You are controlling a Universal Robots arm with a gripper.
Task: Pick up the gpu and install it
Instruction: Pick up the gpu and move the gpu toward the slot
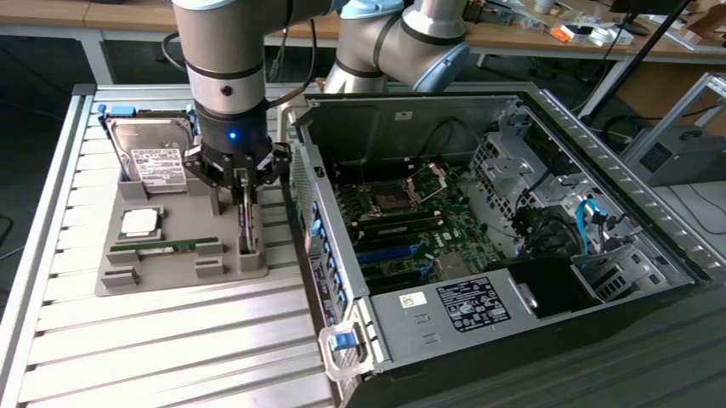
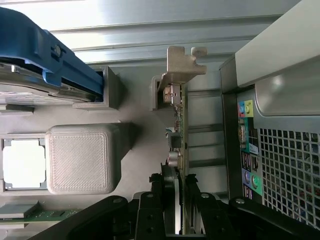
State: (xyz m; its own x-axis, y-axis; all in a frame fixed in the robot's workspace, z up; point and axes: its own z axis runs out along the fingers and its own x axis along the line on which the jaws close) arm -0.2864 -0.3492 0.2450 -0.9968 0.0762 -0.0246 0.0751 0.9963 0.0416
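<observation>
Jaws pinch upright gpu (image 2: 181,127), seated in grey tray (image 2: 136,107) slot.

1. Thin dark expansion card with silver metal bracket, the gpu (image 2: 180,115): we find the end away from the bracket hidden by the black gripper (image 2: 178,182).
2. Silver hard drive in blue plastic carrier (image 2: 35,55): cut off by the picture's edge.
3. Black-and-white printed label (image 1: 471,303): print too small for us to read.

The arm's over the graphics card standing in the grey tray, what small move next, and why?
Probably a short, straight lift, provided the hold is secure: the gripper sits over the gpu, which stands on edge in a slot of the tray, with the computer case close beside it.
</observation>
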